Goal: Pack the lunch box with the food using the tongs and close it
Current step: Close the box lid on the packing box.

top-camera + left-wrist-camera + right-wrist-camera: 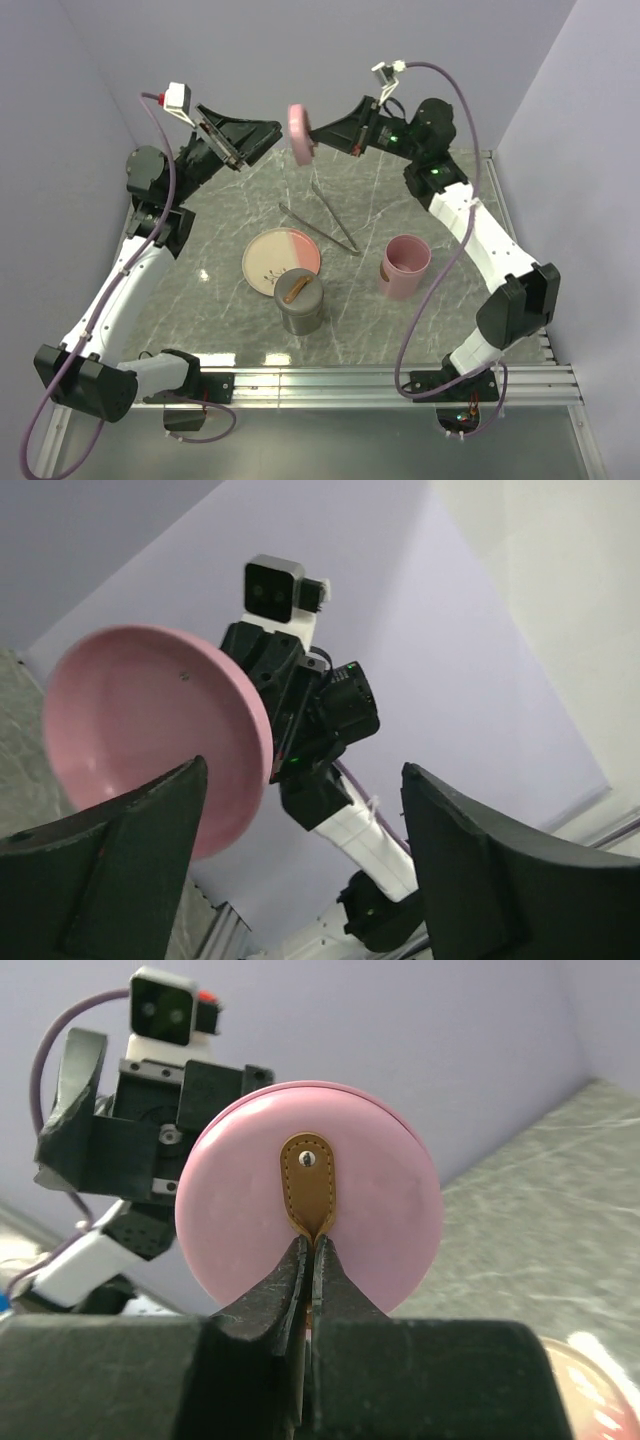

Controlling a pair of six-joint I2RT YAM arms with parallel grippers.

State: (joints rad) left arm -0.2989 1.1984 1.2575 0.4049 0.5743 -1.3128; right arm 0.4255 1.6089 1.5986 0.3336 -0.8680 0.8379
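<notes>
Aloft behind the plate (pixel 275 255), the right claw (pixel 310 1250) pinches the pink lid (pixel 380 1160) by its brown tab, with the left claw (pixel 303 780) spread wide beside it. That thin tab could slip, dropping the lid onto the tongs (pixel 325 225) beside the plate; a brown-tabbed lid sits on the grey tub (pixel 300 315) before it. A grey marbled desk (pixel 220 210), lilac walls.

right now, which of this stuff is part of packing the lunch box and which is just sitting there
Part of the job:
- pink lid, pinched by its brown tab in the right gripper's jaws
- tongs, lying on the table
- pink tub
- grey tub, with a brown tab on its closed lid

Just lying about:
- cream-and-pink plate
</notes>
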